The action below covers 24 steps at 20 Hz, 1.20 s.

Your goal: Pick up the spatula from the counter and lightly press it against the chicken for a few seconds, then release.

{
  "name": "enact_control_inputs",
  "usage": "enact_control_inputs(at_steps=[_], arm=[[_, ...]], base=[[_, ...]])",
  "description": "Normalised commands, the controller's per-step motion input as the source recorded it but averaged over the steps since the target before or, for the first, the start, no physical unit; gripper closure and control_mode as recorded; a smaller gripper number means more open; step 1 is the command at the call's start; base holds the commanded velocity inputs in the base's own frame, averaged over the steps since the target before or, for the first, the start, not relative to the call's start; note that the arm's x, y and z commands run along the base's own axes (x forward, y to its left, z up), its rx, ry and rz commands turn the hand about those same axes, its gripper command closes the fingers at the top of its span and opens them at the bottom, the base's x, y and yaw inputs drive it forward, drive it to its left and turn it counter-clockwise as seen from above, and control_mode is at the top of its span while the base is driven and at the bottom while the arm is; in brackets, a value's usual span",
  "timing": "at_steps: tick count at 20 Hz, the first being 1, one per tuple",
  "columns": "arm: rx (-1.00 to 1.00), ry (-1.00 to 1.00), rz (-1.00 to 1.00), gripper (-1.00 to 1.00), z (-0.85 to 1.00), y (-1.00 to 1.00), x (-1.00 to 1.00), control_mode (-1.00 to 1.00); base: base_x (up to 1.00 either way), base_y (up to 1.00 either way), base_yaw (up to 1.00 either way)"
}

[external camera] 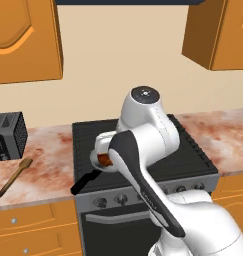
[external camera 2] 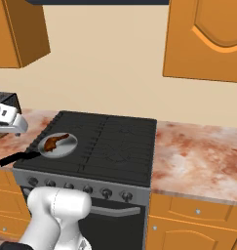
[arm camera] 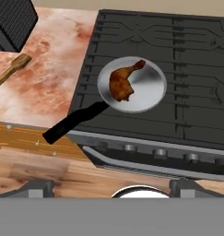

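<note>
One wooden spatula (external camera: 15, 176) lies on the surface (external camera: 48, 150) beside one toaster (external camera: 8, 135). One chicken leg (arm camera: 122, 83) sits in one pan (arm camera: 152, 94) on the stove (arm camera: 187, 55). The hand (arm camera: 112, 186), fingers spread, holds nothing.

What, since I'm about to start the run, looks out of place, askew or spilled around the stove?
Only the pan: its black handle juts out past the front edge of the stove. The chicken lies inside the pan, and the spatula lies flat on the counter. Nothing looks spilled.
</note>
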Motion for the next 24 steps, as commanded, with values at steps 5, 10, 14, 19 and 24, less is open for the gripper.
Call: enact_control_inputs(at_steps=[5,10,14,19,24], arm=[[0.0,0.0,0.04,-1.0,0.13,0.55,-0.04,-1.0],[0.0,0.0,0.02,-1.0,0.01,0.56,0.0,-1.0],[0.0,0.0,0.03,-1.0,-0.01,0.42,0.0,-1.0],[0.04,0.0,0.01,-1.0,-0.07,0.32,0.0,-1.0],[0.11,0.0,0.0,-1.0,-0.17,0.25,0.0,-1.0]], base=[[0.0,0.0,0.0],[0.0,0.0,0.0],[0.0,0.0,0.0],[0.0,0.0,0.0],[0.0,0.0,0.0]])
